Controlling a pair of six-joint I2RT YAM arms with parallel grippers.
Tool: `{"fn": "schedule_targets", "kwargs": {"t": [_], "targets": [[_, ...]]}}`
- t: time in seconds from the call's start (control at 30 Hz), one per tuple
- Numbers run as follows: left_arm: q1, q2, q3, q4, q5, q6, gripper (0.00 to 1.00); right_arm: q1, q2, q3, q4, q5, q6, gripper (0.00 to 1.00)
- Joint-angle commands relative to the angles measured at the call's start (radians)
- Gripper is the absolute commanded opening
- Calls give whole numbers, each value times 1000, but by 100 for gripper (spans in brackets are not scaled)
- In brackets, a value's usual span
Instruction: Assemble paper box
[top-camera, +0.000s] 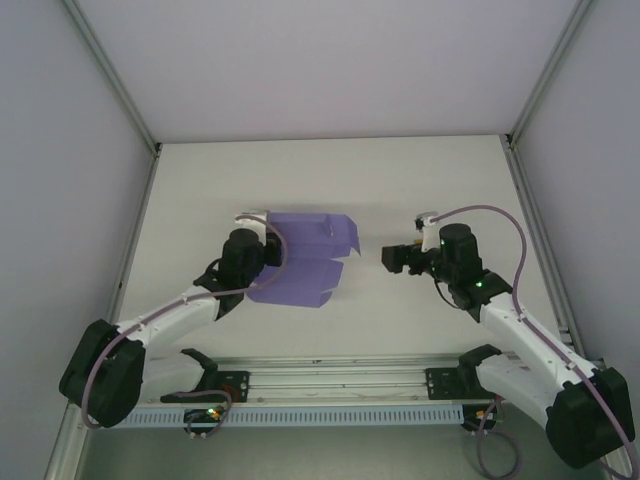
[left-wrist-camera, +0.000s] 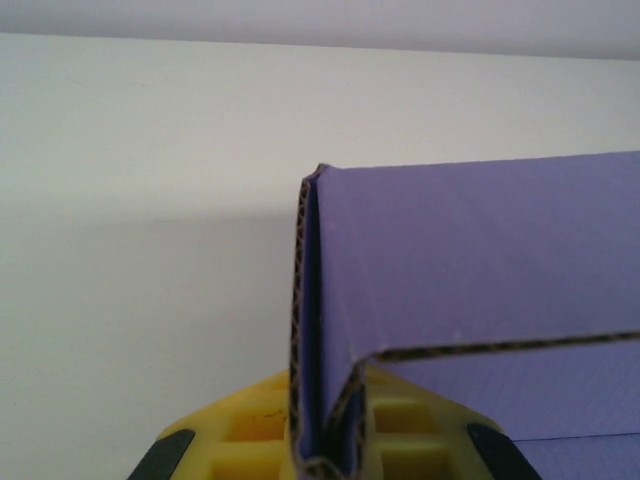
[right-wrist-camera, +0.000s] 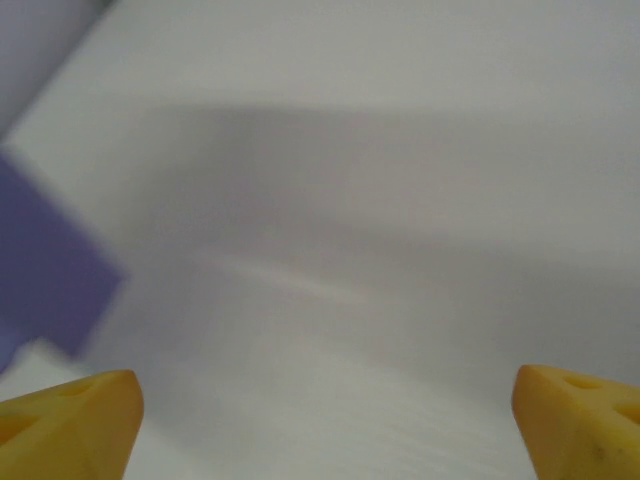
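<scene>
The purple paper box (top-camera: 300, 262) lies partly folded left of the table's middle, with a raised flap along its back and right side. My left gripper (top-camera: 268, 240) is shut on its folded left wall. In the left wrist view that doubled corrugated wall (left-wrist-camera: 320, 330) stands pinched between the yellow fingers (left-wrist-camera: 240, 440). My right gripper (top-camera: 388, 258) hovers a short way right of the box, apart from it, open and holding nothing. In the right wrist view its yellow fingertips (right-wrist-camera: 70, 425) stand wide apart, and a purple corner of the box (right-wrist-camera: 45, 260) shows at the left.
The white table (top-camera: 450, 180) is walled by pale panels at the back and both sides. A metal rail (top-camera: 330, 380) with the arm bases runs along the near edge.
</scene>
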Motion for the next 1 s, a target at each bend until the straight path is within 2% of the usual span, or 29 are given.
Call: {"fn": "schedule_targets", "kwargs": {"t": [0.0, 0.07, 0.1, 0.2, 0.33, 0.43, 0.67, 0.77, 0.97], "targets": [[9, -16, -4, -13, -11, 18, 0, 70, -3, 53, -27, -175, -104, 90], [10, -16, -3, -13, 1, 19, 0, 126, 31, 82, -65, -80, -143, 89], [9, -17, 1, -14, 4, 20, 0, 147, 50, 95, -75, -53, -169, 84], [10, -17, 8, -25, 10, 24, 0, 187, 123, 136, -77, 16, -183, 79], [9, -21, 8, -23, 23, 22, 0, 197, 210, 167, -51, 63, -194, 84], [9, -22, 10, -27, 22, 21, 0, 212, 276, 196, -49, 89, -206, 83], [10, -21, 10, -26, 33, 30, 0, 225, 349, 215, 37, 276, -187, 84], [10, -19, 11, -24, 39, 32, 0, 225, 367, 214, 101, 268, -213, 89], [10, -9, 8, -16, 56, 38, 0, 227, 410, 217, 240, 157, -232, 93]]}}
